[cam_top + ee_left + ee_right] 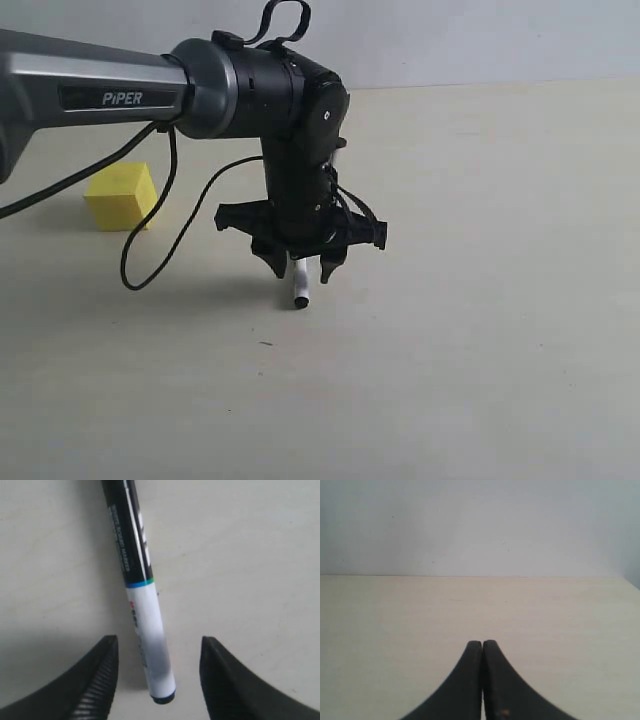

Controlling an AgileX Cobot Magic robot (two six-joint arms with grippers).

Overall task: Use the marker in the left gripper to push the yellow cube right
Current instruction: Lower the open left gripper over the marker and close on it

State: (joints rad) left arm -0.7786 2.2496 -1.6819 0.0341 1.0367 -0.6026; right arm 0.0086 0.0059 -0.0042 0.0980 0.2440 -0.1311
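Note:
The yellow cube [120,195] sits on the table at the left, well apart from the arm. My left gripper [302,270] points down over the middle of the table and is open. The marker [145,610] lies flat on the table between the two fingers, with a gap on each side, so neither finger [100,675] touches it. Its white barrel end [300,292] pokes out below the fingertips, while the black cap half runs away under the wrist. My right gripper [482,644] is shut with nothing in it and does not appear in the exterior view.
A black cable [150,255] loops down from the left arm between the cube and the gripper. The pale table [480,350] ends at a grey wall [480,40] at the back.

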